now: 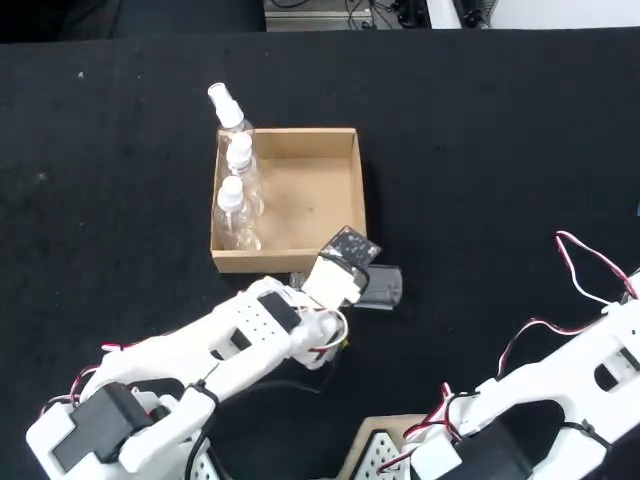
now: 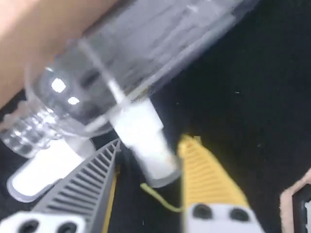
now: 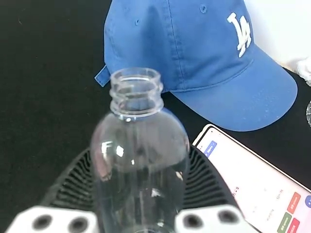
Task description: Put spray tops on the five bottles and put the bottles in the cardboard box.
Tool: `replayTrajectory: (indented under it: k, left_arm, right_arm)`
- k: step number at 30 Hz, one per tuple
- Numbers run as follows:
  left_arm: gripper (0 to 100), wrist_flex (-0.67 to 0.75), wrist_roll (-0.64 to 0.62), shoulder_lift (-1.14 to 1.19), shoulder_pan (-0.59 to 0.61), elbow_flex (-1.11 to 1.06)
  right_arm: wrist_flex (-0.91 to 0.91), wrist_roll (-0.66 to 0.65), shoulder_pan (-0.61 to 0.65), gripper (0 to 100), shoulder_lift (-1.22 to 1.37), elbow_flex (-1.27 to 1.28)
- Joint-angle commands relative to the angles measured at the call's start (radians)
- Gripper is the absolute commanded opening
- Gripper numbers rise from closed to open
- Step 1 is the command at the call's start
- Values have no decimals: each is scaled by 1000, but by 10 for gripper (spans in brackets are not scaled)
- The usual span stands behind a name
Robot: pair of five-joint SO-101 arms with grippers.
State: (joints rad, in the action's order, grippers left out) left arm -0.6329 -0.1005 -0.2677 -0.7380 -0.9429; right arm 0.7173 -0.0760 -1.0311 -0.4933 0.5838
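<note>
Three clear plastic bottles with white spray tops (image 1: 232, 205) stand at the brown cardboard box (image 1: 320, 190): two are inside along its 9 o'clock wall, and one is at its 11 o'clock corner. The left gripper (image 2: 151, 144), at the box's 6 o'clock edge, is closing on a white spray top (image 2: 145, 131) beside a lying clear bottle (image 2: 146, 43). The right gripper (image 3: 141, 170), at 4 o'clock on the black bench (image 1: 500, 150), clasps an upright open-necked clear bottle (image 3: 136, 121).
</note>
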Motion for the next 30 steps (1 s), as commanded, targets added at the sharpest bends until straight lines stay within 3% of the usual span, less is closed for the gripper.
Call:
replayTrajectory:
  k: [1,8,17,24,30]
  left_arm:
    - [104,-11,2,-17,-39,10]
    - [102,-226,29,-18,-61,84]
    - [102,-473,299,-18,-59,105]
    - [102,-551,453,-38,-51,117]
    - [105,-678,580,-193,76,185]
  right_arm:
    - [-31,5,-12,11,-2,-24]
    - [-31,5,-12,12,-2,-24]
    - [-31,5,-12,12,-2,-24]
    - [-31,5,-12,12,-2,-24]
    - [-31,5,-12,12,-2,-24]
